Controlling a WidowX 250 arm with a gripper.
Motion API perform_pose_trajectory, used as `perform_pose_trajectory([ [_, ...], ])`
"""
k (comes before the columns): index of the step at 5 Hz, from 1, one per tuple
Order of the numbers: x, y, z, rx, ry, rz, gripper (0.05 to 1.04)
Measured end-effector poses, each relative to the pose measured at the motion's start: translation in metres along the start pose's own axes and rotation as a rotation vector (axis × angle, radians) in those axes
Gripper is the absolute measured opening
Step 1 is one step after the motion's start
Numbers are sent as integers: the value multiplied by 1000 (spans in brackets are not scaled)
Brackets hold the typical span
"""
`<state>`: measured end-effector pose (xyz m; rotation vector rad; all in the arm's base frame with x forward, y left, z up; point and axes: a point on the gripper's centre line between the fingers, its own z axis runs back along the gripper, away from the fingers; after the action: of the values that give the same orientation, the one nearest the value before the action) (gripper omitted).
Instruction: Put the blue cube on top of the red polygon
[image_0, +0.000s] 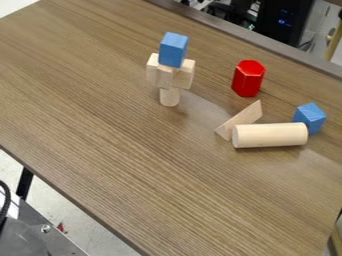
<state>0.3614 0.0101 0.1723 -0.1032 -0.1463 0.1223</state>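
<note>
Camera view: blue cube atop wooden blocks; red polygon upright; jaws, can't tell.

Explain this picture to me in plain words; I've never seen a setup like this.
A fixed camera looks down at a slant on a brown wood-grain table, the workplace of a black robot arm. On the left is a stack: an upright pale wooden cylinder, pale wooden blocks, and a blue block on top. Rightward stands a red six-sided prism. Nearer the camera lie a slanted thin wooden piece and a thick pale wooden cylinder, a blue cube behind its right end. None of these blocks is held.
</note>
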Motion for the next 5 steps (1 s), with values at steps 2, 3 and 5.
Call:
perform_pose_trajectory([
  [2,-5,-19,-22,-8,44,-132,999],
  [3,-12,-48,-32,-14,39,-285,999],
  [5,-25,-85,-53,-22,-38,-499,999],
])
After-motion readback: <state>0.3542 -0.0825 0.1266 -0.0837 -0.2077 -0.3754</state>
